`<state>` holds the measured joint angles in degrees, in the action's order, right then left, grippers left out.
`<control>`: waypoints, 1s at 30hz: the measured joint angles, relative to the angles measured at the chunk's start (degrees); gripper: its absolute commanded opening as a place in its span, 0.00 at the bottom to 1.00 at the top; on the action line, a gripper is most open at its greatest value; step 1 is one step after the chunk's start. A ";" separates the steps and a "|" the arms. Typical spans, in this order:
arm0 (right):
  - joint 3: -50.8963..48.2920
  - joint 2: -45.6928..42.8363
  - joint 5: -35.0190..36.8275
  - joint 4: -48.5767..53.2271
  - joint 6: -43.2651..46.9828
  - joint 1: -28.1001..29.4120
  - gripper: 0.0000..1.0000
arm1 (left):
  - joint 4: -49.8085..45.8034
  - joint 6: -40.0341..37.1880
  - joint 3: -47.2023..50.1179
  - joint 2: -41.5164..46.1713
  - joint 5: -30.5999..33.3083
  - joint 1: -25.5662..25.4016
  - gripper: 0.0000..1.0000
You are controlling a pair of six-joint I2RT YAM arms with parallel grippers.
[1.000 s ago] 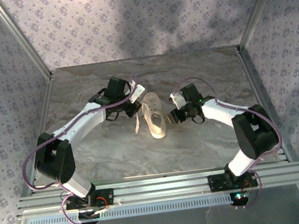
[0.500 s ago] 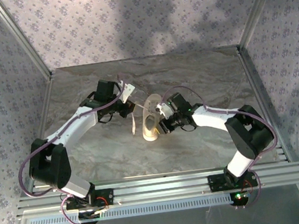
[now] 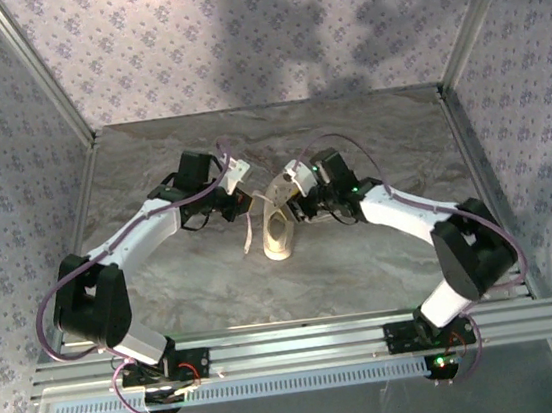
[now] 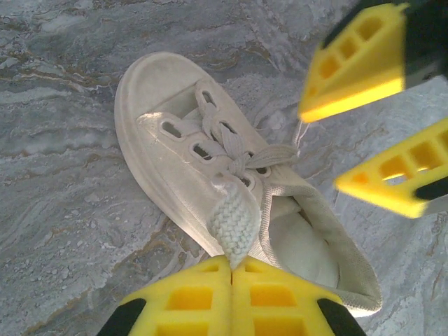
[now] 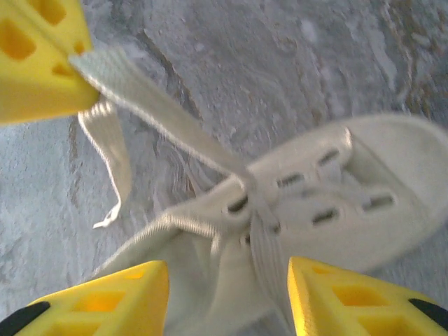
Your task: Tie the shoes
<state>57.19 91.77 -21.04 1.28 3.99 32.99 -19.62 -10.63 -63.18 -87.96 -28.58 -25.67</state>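
**Left fingers pinch a lace, right fingers open**

From above you see the sneaker [image 3: 279,228] on the worktop [image 3: 364,266], with the left gripper [image 3: 245,198] just left of it and the right gripper [image 3: 294,204] just right. Your left wrist view adds the lace [image 4: 231,224] clamped between closed fingers. Your right wrist view shows spread fingers straddling the sneaker, gripping nothing.

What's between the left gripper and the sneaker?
A white lace, pinched in the shut left gripper, runs to the sneaker; seen in the left wrist view.
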 measured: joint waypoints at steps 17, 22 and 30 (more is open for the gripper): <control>12.61 11.85 -0.81 -2.82 6.80 2.19 0.00 | -0.04 0.68 -0.63 -1.49 -2.47 0.92 0.17; 12.61 11.85 -0.81 -2.60 6.80 1.86 0.00 | 2.80 -0.33 2.21 0.72 -0.96 0.94 0.41; 12.61 10.03 -1.46 0.07 5.92 -0.68 0.00 | 13.77 -1.46 9.14 8.26 -0.61 1.29 0.47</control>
<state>69.80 101.80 -22.50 1.34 9.91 32.32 -5.85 -12.10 -54.04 -79.70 -29.19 -24.38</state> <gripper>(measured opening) 0.044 0.472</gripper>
